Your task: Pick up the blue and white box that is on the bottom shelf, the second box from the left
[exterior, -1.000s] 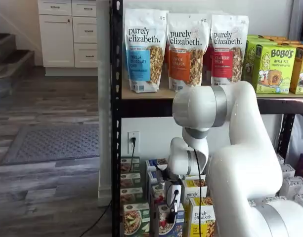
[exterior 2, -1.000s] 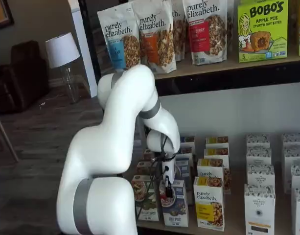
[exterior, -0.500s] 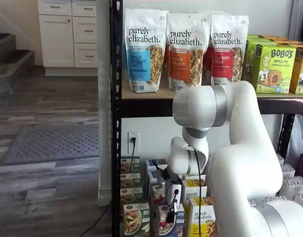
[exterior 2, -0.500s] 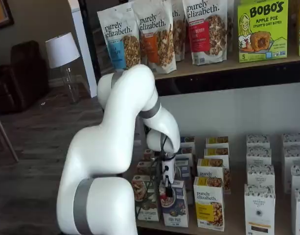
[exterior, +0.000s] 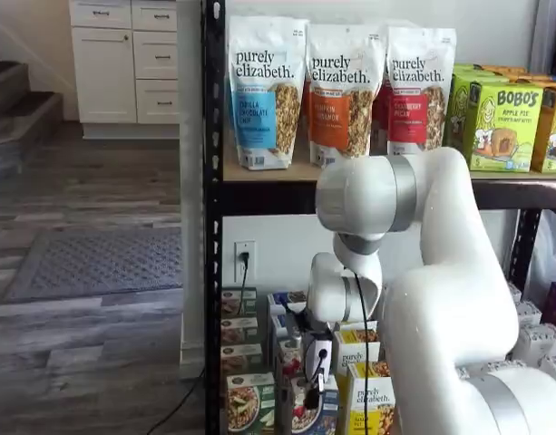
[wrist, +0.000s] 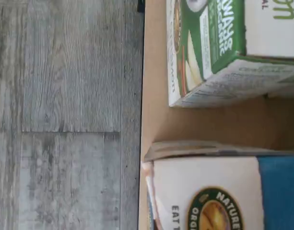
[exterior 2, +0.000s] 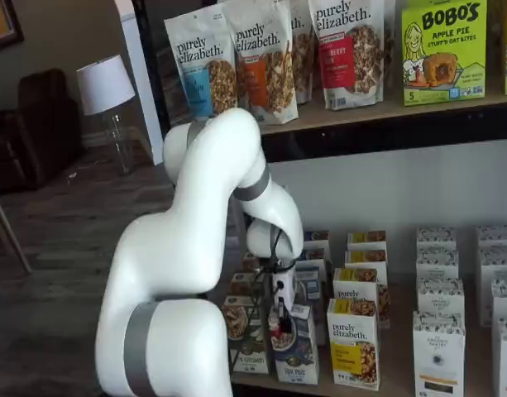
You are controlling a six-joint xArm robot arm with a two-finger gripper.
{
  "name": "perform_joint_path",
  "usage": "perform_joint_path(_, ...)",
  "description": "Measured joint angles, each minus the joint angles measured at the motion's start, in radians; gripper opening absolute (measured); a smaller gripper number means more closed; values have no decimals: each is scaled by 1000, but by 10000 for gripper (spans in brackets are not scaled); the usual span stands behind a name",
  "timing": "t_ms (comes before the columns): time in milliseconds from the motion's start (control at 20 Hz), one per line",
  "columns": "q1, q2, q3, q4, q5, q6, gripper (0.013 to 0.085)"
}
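Blue and white box stands upright at the front edge of the bottom shelf, directly under the jaws, first in its row so the arm can reach it from above without touching the boxes behind. Gripper hangs vertical over the box top; in both shelf views the black fingers sit down at the box's upper edge. Jaws read as closed on the blue and white box, pinching its top; the grip itself is small in the frames, so contact is a judgement.

Green-and-white box stands just beside the jaws on one side, the yellow "purely elizabeth" box just beside on the other. Tight spacing probably explains the top-down approach.

Wrist view: box top close beneath the camera, green box alongside, wood floor beyond the shelf edge.

Judgement: grasp made, lift not yet begun. Risk: neighbours dragged upward.
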Motion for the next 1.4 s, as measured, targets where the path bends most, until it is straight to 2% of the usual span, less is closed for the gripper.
perform_joint_path(300, 8, -35, 59, 20, -20, -12, 450)
perform_joint_path(500, 10, -84, 125, 55, -32, -43, 450)
perform_joint_path(800, 14, -168, 234, 48, -40, -35, 450)
perform_joint_path(900, 20, -205, 284, 63, -50, -44, 450)
perform_joint_path(1200, 46, -332, 430, 149, -71, -100, 450)
perform_joint_path(1400, 60, -403, 509, 153, -85, -91, 450)
